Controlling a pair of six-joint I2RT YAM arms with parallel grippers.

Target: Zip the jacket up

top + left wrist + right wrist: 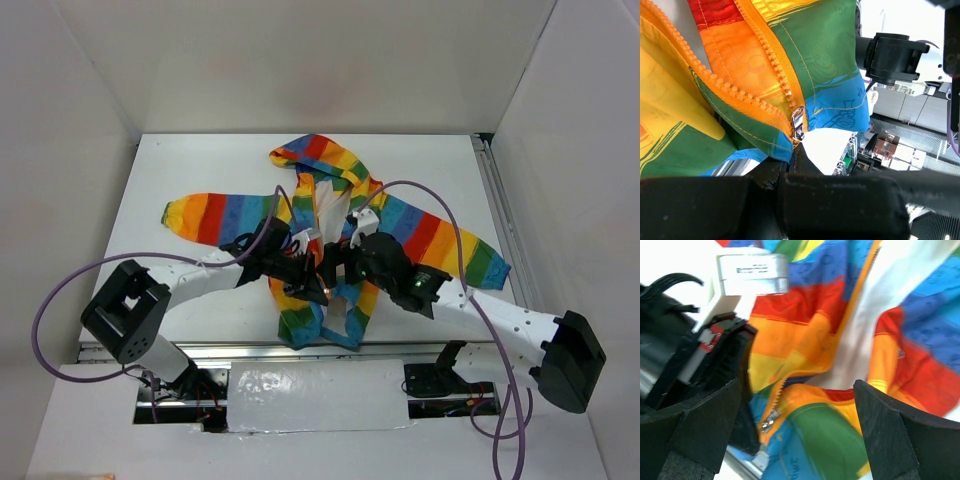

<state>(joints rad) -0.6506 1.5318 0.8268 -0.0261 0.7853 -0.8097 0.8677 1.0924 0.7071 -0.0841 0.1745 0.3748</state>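
Jacket (330, 195) lies mid-frame on the white surface (200, 160). The left hand (792, 156) pinches its hem below the zipper slider (798, 122), and the right hand (796, 390) is spread wide over the striped fabric.

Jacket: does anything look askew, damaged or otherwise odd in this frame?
No damage shows. The jacket lies skewed, hood tipped left, front gaping on white lining. The zipper slider sits down at the blue hem, pinched up by the left end effector.
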